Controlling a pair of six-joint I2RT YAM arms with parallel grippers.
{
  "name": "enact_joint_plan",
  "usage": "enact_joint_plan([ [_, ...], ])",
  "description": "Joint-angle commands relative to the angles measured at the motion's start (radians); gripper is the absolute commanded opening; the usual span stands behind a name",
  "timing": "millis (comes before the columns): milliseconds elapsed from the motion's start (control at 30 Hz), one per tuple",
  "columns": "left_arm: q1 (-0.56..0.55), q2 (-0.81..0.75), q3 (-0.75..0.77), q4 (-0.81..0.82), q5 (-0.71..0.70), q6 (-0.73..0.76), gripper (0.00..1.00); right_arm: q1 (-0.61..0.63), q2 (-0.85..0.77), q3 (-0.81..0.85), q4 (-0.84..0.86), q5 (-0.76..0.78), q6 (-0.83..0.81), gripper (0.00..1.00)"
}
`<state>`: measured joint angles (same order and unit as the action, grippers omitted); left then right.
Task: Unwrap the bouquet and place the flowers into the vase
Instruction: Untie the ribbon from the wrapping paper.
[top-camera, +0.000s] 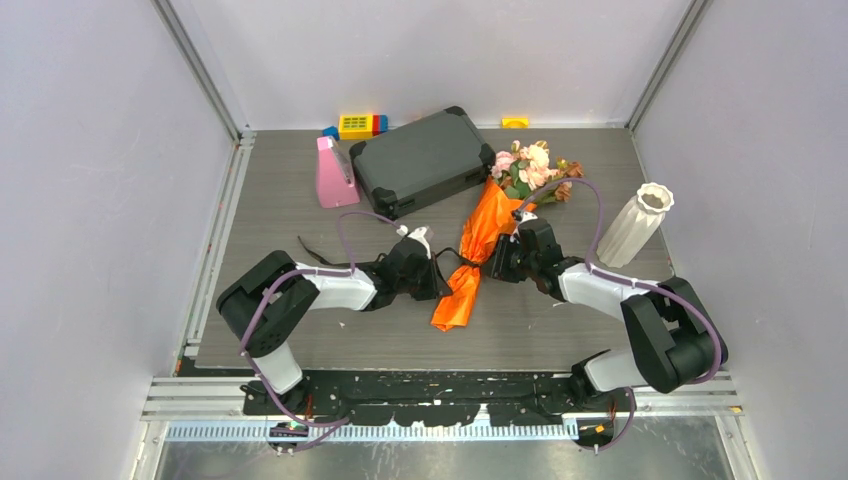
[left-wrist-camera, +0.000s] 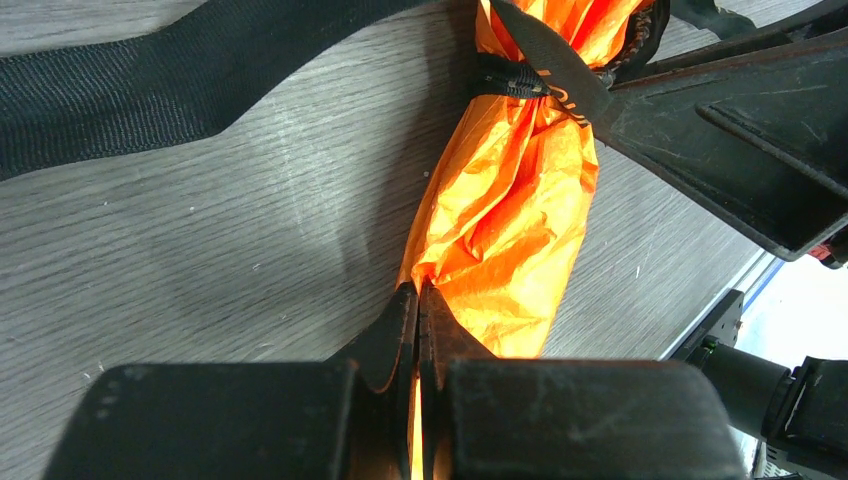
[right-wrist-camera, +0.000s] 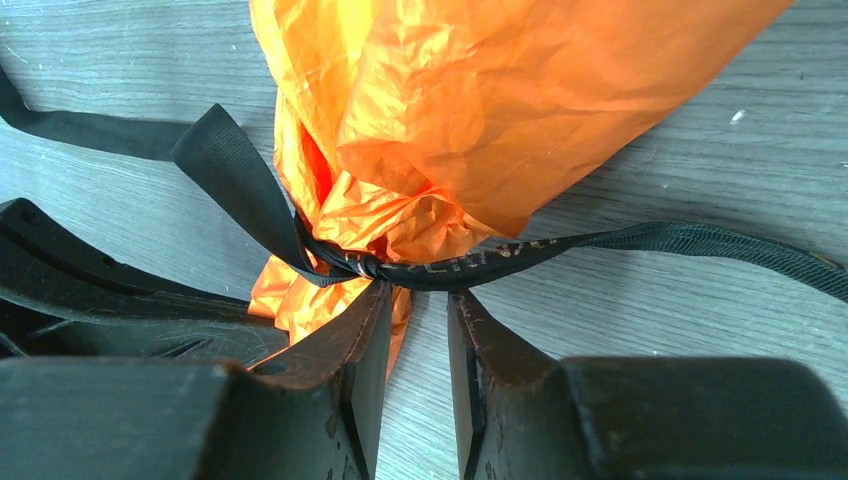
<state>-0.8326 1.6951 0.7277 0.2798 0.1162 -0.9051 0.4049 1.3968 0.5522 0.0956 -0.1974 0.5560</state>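
The bouquet (top-camera: 480, 235) lies slantwise mid-table, a cone of crinkled orange paper (left-wrist-camera: 510, 200) with pink and peach flowers (top-camera: 533, 168) at its far wide end. A black ribbon (right-wrist-camera: 470, 262) is knotted round its narrow waist, and one loose end (left-wrist-camera: 100, 90) trails left. My left gripper (top-camera: 440, 275) (left-wrist-camera: 418, 288) is shut on the edge of the paper's tail, orange showing between the pads. My right gripper (top-camera: 497, 262) (right-wrist-camera: 420, 292) stands partly open at the knot, bare table between its fingers. The white vase (top-camera: 635, 225) stands at the right.
A dark grey case (top-camera: 420, 160) lies at the back, just left of the flowers. A pink wedge (top-camera: 335, 175) stands beside it. Coloured toy blocks (top-camera: 358, 124) and a small yellow piece (top-camera: 515, 122) sit against the back wall.
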Motion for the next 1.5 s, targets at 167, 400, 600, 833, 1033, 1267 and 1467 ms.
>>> enact_joint_plan([
  [167,0.003,-0.004,-0.005,-0.018,0.005,0.014,0.0,0.005,-0.013,0.049,0.088,-0.003,0.025,0.32],
  [400,0.004,-0.005,-0.007,-0.018,0.005,0.014,0.0,0.005,-0.014,0.04,0.108,-0.02,0.035,0.32],
  [600,0.004,-0.006,-0.005,-0.018,0.006,0.014,0.0,0.005,-0.022,0.038,0.119,-0.036,0.044,0.32],
  [833,0.004,-0.005,-0.003,-0.019,0.009,0.015,0.0,0.006,-0.004,0.026,0.126,-0.038,0.041,0.32],
  [1033,0.004,0.0,0.003,-0.021,0.013,0.017,0.0,0.008,0.015,0.029,0.144,-0.042,0.041,0.33],
  [1267,0.005,0.002,0.007,-0.022,0.016,0.017,0.0,0.011,0.058,0.036,0.149,-0.034,0.032,0.3],
  [1467,0.015,0.006,0.003,-0.018,0.023,0.015,0.0,0.012,0.027,0.02,0.143,0.01,0.039,0.12],
])
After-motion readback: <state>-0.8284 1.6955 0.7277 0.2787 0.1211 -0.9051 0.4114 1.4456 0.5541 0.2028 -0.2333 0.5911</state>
